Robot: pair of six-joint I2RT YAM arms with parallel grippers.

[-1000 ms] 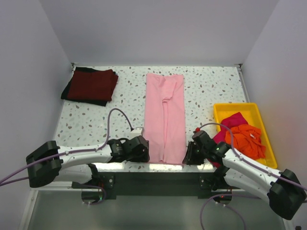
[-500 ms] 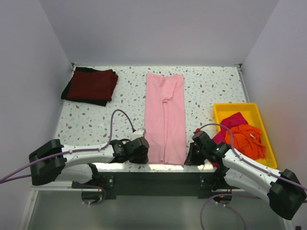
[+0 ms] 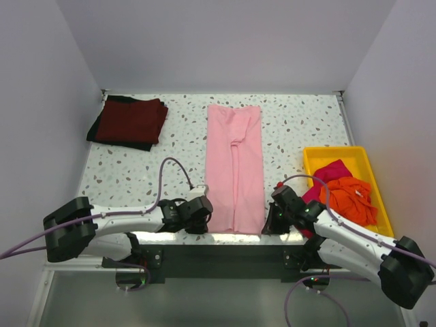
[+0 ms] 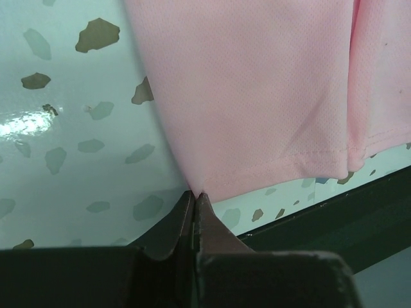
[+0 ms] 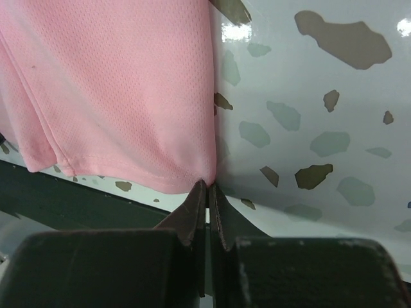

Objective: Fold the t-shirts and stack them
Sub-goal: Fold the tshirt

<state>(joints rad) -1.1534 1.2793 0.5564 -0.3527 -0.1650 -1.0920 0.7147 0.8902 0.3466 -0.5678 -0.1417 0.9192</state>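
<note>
The pink tee [image 3: 235, 167] is lying as a long folded strip down the middle of the table [image 3: 300, 126], with its near hem sitting right at the near edge. The left gripper [image 4: 196, 192] is clamping down on the hem's left corner, and the right gripper [image 5: 207, 185] is doing the same on the right corner. In both wrist views the fingers are pressing together to a thin slit with the cloth corner running into the tips. How much fabric is actually between them is hard to make out. In the top view the fingertips are hiding under the wrist housings, so that one isn't helping.

At the far left, the maroon tee [image 3: 133, 120] is resting folded on the black tee [image 3: 95, 131], which is only peeking out along the edges. On the right, the tray [image 3: 320, 158] is holding the magenta tee [image 3: 332, 170] and orange tee [image 3: 351, 199] in a crumpled heap, with the orange one covering part of the magenta.
</note>
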